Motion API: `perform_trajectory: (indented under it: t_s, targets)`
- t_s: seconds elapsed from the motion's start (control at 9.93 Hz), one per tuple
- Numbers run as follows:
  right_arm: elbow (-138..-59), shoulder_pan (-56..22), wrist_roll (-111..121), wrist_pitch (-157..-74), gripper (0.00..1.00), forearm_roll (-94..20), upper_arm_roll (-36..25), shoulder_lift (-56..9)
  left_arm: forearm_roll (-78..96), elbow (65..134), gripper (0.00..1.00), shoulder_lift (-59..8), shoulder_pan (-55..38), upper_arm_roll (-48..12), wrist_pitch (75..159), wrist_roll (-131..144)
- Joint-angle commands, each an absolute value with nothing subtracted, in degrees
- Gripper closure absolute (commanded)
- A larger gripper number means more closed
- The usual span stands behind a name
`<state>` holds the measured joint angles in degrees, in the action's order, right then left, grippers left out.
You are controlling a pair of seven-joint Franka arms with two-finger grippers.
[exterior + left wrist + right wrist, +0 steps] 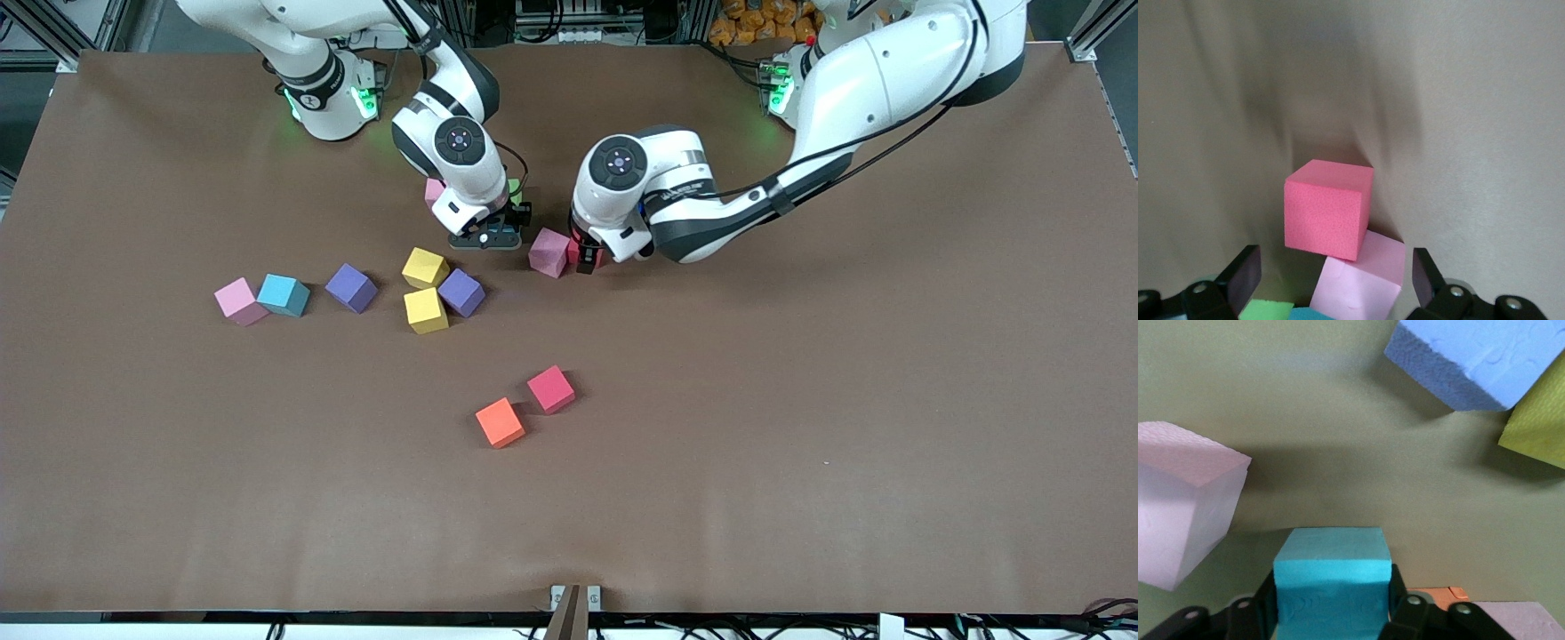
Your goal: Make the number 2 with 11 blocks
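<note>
My right gripper (487, 236) (1331, 617) sits low at the table's middle, opening around a light blue block (1331, 583). Beside it my left gripper (587, 260) (1335, 270) hangs open above a pink block (548, 252) (1361, 287) that touches a hot-pink cube (1328, 207). A green block (1266, 311) peeks in by them. Loose blocks lie nearer the front camera: pale pink (240, 300), light blue (284, 294), purple (351, 287), yellow (425, 267), a second yellow (426, 310), a second purple (461, 292), orange (500, 422) and crimson (551, 389). No number 2 is in view.
Another pale pink block (434, 189) (1185, 500) lies half hidden beside the right hand, toward the robots' bases. The brown table cover (845, 400) stretches toward the left arm's end. A small bracket (575, 603) sits at the table's front edge.
</note>
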<state>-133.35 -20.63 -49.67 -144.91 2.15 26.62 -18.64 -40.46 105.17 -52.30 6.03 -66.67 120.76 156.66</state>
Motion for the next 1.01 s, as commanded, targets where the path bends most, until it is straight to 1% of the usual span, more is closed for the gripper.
perform_trajectory:
  t_s: [0.0,0.3,0.7,0.91]
  targets:
    - [-133.9,-20.4,-51.2,-145.8,0.00,3.3,27.0,-18.5,-43.1,106.4,0.00,-52.0,5.7,-66.4,121.3,161.8]
    - [-133.5,-19.8,-51.1,-145.5,0.00,3.3,27.0,-17.5,-45.1,109.3,0.00,-52.0,5.0,-65.8,121.4,162.0]
    - [-131.5,-16.6,-51.0,-145.1,0.00,3.3,26.2,-14.7,-48.6,109.6,0.00,-52.7,4.2,-64.8,122.9,164.2]
    - [-129.0,-15.5,-50.8,-144.2,0.00,3.3,22.1,-14.9,-49.0,109.7,0.00,-53.4,3.4,-64.0,123.1,164.3]
